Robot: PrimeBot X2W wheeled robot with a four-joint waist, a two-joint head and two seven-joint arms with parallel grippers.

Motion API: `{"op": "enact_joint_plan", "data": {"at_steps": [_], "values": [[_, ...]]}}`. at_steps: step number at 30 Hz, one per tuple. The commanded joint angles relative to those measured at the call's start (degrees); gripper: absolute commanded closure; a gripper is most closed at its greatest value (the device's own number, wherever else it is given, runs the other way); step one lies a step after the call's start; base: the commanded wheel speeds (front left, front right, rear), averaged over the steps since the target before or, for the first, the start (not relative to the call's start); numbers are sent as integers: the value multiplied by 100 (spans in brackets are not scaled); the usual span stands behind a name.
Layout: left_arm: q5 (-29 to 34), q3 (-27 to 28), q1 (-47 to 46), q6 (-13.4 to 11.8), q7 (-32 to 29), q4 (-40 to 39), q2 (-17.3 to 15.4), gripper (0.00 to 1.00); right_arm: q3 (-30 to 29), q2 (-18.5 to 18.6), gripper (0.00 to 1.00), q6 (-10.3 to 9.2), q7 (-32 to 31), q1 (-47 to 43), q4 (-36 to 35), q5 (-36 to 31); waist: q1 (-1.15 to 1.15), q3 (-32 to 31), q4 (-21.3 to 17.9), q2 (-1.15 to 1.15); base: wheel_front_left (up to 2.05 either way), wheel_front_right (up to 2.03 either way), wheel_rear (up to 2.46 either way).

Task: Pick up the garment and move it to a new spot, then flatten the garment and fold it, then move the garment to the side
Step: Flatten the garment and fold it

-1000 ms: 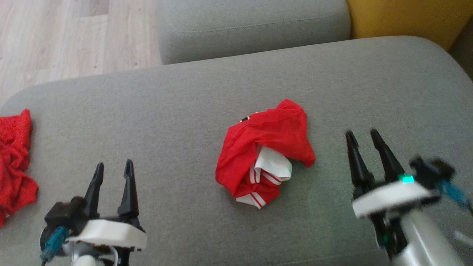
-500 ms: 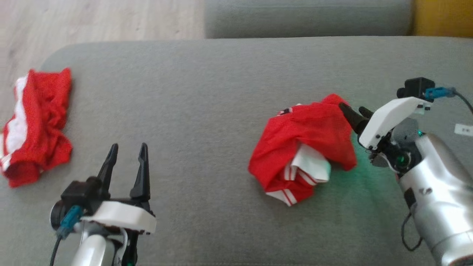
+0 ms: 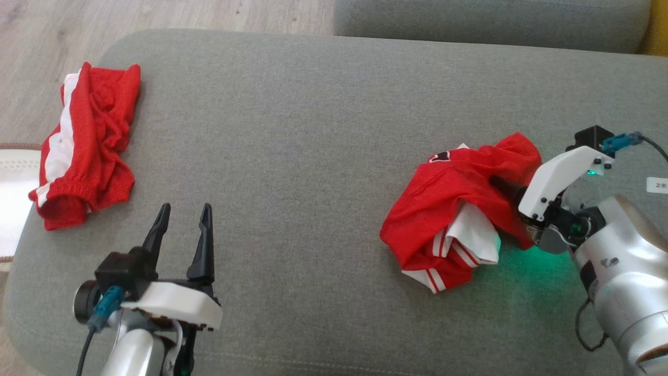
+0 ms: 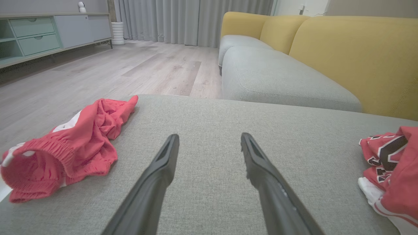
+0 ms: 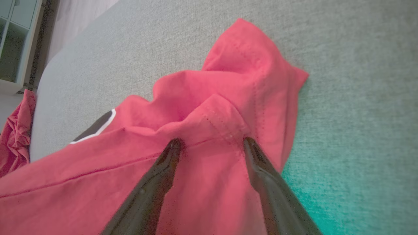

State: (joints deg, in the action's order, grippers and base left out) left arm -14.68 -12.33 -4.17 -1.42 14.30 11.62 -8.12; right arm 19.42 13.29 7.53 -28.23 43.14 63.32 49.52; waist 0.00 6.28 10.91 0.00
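Left hand (image 3: 186,209): over the near edge of the grey sofa seat (image 3: 313,130), fingers spread, nothing between them.
Right hand (image 5: 212,141): fingers spread wide, tips dug into a red fold, not clenched on it.
Garment (image 3: 454,209): crumpled red jersey with white trim, on the seat's right part.
Red shorts (image 3: 88,141): bunched at the far left end.
Beyond: second grey seat (image 3: 485,21), wooden floor (image 3: 209,13).

A grey sofa seat (image 4: 209,117) is backed by yellow cushions (image 4: 352,55). Pale wooden floor (image 4: 98,75) is laid beyond, bounded by grey curtains (image 4: 196,19); a pale green cabinet (image 4: 39,36) is set along the wall (image 4: 32,6).
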Motion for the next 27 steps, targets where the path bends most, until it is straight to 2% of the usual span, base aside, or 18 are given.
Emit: {"op": "enact_joint_plan", "data": {"at_steps": [1, 2, 9, 16, 20, 21, 22, 27], "values": [[41, 219, -342, 16, 70, -132, -19, 0, 126, -51, 78, -4, 65, 254, -182, 64, 0, -14, -21, 0, 0, 0, 0], [40, 232, -337, 14, 70, -125, -18, 0, 154, -50, 100, -4, 129, 249, -228, 96, 0, -25, -40, 0, 0, 0, 0], [32, 288, -255, 22, 70, -74, 13, 0, 468, 84, 100, -4, 665, 194, -650, 242, 0, -222, -311, 0, 0, 0, 0], [2, 364, -122, 34, 70, -52, 57, 0, 856, 395, 100, -4, 789, 63, -1183, 498, 0, -409, -699, 0, 0, 0, 0], [16, 363, -128, 46, 70, -53, 77, 0, 939, 517, 100, -4, 996, 39, -1300, 552, 0, -405, -780, 0, 0, 0, 0], [28, 358, -146, 56, 70, -56, 89, 0, 1007, 516, 12, -4, 1083, 0, -1319, 598, 0, -381, -783, 0, 0, 0, 0], [32, 354, -162, 64, 70, -60, 97, 0, 1038, 507, 0, -4, 1122, -8, -1310, 617, 0, -346, -768, 0, 0, 0, 0], [50, 292, -292, 122, 70, -10, 151, 0, 1184, 422, 0, -4, 1233, 87, -1019, 668, 0, -100, -529, 0, 0, 0, 0]]}}
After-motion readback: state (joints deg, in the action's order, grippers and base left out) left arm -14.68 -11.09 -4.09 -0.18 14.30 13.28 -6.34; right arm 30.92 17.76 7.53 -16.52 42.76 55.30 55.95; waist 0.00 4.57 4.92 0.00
